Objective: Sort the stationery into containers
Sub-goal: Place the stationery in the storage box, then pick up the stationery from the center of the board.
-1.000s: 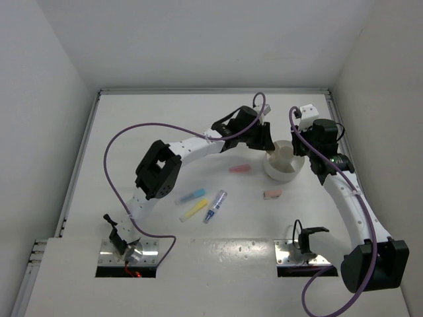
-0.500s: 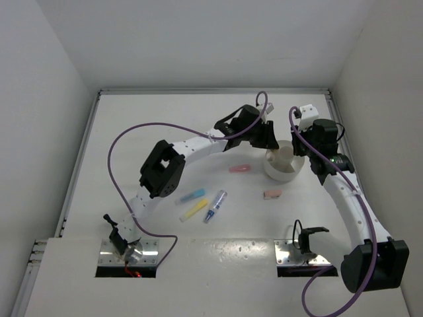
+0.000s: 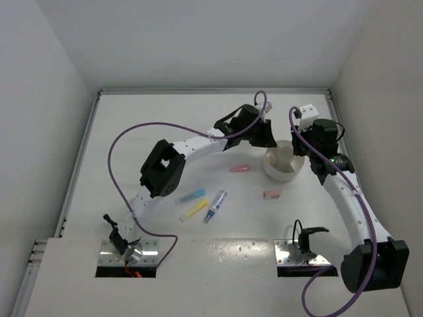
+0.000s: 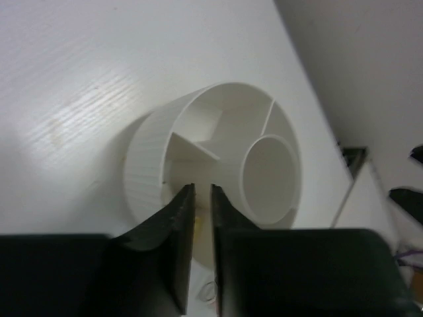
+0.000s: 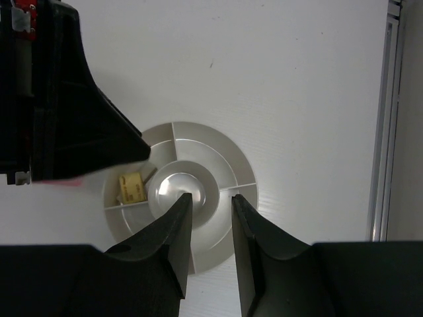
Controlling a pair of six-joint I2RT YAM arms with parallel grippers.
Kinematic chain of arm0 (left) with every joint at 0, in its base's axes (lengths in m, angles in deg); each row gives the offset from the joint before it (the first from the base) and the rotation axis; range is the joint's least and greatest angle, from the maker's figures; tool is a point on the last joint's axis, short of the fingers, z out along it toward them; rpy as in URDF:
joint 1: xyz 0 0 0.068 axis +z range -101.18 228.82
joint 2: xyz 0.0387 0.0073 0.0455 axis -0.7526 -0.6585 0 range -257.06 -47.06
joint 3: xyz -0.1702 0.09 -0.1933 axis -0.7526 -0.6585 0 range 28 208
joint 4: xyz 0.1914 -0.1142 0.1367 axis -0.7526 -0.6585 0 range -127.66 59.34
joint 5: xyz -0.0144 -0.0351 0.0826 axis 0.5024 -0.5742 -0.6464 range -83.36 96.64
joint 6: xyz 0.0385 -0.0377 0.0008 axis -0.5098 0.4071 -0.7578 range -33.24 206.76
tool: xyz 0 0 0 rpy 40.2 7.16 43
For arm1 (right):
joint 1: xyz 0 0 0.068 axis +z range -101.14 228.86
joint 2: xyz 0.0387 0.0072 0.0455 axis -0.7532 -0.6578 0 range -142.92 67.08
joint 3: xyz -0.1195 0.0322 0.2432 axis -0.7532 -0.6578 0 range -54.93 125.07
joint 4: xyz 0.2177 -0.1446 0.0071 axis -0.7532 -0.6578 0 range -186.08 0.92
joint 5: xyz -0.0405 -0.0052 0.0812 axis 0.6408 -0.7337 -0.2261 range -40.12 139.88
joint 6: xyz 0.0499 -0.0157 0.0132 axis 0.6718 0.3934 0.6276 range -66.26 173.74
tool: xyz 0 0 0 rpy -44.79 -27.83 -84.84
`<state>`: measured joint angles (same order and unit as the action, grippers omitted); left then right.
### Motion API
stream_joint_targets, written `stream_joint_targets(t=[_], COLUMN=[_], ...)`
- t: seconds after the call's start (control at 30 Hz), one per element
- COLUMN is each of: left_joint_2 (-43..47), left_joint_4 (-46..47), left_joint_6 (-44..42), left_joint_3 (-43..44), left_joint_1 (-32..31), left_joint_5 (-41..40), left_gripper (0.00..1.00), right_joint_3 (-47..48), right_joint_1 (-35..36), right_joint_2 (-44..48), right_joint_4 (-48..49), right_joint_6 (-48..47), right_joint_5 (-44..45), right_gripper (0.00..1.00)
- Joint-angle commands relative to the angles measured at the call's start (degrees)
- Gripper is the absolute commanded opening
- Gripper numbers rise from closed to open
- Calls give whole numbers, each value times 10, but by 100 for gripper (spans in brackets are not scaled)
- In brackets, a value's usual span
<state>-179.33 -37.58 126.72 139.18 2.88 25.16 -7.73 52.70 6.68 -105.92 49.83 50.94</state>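
The white divided bowl (image 3: 281,175) stands right of centre. In the right wrist view a beige eraser (image 5: 131,188) lies flat in the left compartment of the bowl (image 5: 218,148). My left gripper (image 3: 269,140) hangs at the bowl's left rim; its jaws (image 4: 203,191) stand a narrow gap apart over the bowl (image 4: 149,165), holding nothing. My right gripper (image 5: 211,201) hovers part open above the bowl's right back rim, empty. A pink pen (image 3: 240,168), a pink block (image 3: 272,194), a blue highlighter (image 3: 193,196), a yellow one (image 3: 193,210) and a purple-blue pen (image 3: 215,205) lie on the table.
Two square metal plates (image 3: 129,254) (image 3: 301,254) sit at the near edge by the arm bases. White walls close the table on the left, back and right. Purple cables loop above both arms.
The left gripper has edged slightly away from me along the bowl's rim. The right arm and the loose stationery have not moved.
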Motion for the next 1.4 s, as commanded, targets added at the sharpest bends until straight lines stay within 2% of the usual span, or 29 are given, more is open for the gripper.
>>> stream_joint_targets(t=[0.0, 0.03, 0.07, 0.1, 0.13, 0.17, 0.2, 0.27, 0.3, 0.4, 0.5, 0.6, 0.67, 0.7, 0.73, 0.77, 0.8, 0.83, 0.87, 0.9, 1.0, 1.03, 1.07, 1.1, 1.13, 1.17, 1.23, 1.37], left_joint_2=[51, 73, 97, 125, 175, 194, 212, 248, 254, 237, 209, 155, 104, 88, 76, 69, 63, 63, 73, 85, 164, 181, 192, 192, 198, 198, 184, 150], left_joint_4=[15, 15, 7, 7, -37, -65, -84, -133, -144, -194, -232, -261, -288, -289, -295, -295, -295, -295, -272, -260, -204, -203, -203, -203, -213, -213, -218, -211], left_joint_6=[-9, -9, -9, 1, 35, 59, 83, 187, 219, 317, 381, 391, 323, 286, 253, 212, 116, 71, 17, -97, -249, -274, -304, -331, -399, -419, -453, -466], left_joint_3=[12, -20, -45, -75, -102, -138, -159, -213, -227, -235, -196, -127, -70, -15, 3, 15, 25, 26, 14, -7, -125, -165, -174, -174, -190, -191, -198, -185], left_joint_1=[15, 15, 15, 15, 15, 6, -2, -2, -2, -2, -2, -15, -24, -30, -30, -30, -30, -30, -30, -30, -30, -30, -24, -17, -17, -24, -35, -53], left_joint_5=[-30, -47, -113, -162, -223, -331, -367, -420, -420, -385, -358, -330, -329, -329, -317, -312, -312, -320, -308, -295, -290, -290, -268, -245, -209, -183, -197, -196], left_gripper=[14, 0, 0, 0, 0, 0, 9, 43, 66, 78, 80, 80, 66, 55, 36, 29, 28, 26, 26, 26, 45, 51, 59, 62, 66, 70, 70, 70], right_joint_3=[22, 22, 22, 17, 17, 17, 17, 17, 17, 17, 17, 17, 17, 17, 17, 17, 17, 17, 17, 17, 17, 17, 17, 17, 17, 17, 17, 17], right_joint_1=[-3, -3, -3, -3, -3, -3, -3, -3, -3, -3, -3, -3, -3, -3, -3, -3, -3, -3, -3, -3, -3, -3, -3, -3, -3, -3, -3, -3], right_joint_2=[5, 5, 5, 5, 5, 5, 5, 5, 5, 5, 5, 5, 5, 5, 5, 5, 5, 5, 5, 5, 12, 12, 12, 12, 12, 12, 12, 6], right_joint_4=[11, 11, 11, 11, 11, 16, 16, 16, 16, 16, 16, 16, 16, 16, 16, 16, 16, 16, 16, 16, 16, 16, 16, 16, 16, 16, 16, 16], right_joint_6=[-3, -3, -3, -3, -3, -8, -8, -8, -8, -8, -8, -8, -8, -8, -8, -8, -8, -8, -8, -8, -8, -8, -8, -8, -8, -8, -8, -8], right_joint_5=[3, 3, 3, 3, 3, 3, 3, 3, 3, 3, 3, 3, 3, 3, 3, 3, 3, 3, 3, 3, 3, 3, 3, 3, -3, -3, -3, -3], right_gripper=[31, 31, 25, 22, 21, 21, 21, 21, 21, 23, 24, 24, 24, 24, 24, 24, 24, 24, 24, 24, 24, 24, 26, 26, 26, 26, 26, 26])
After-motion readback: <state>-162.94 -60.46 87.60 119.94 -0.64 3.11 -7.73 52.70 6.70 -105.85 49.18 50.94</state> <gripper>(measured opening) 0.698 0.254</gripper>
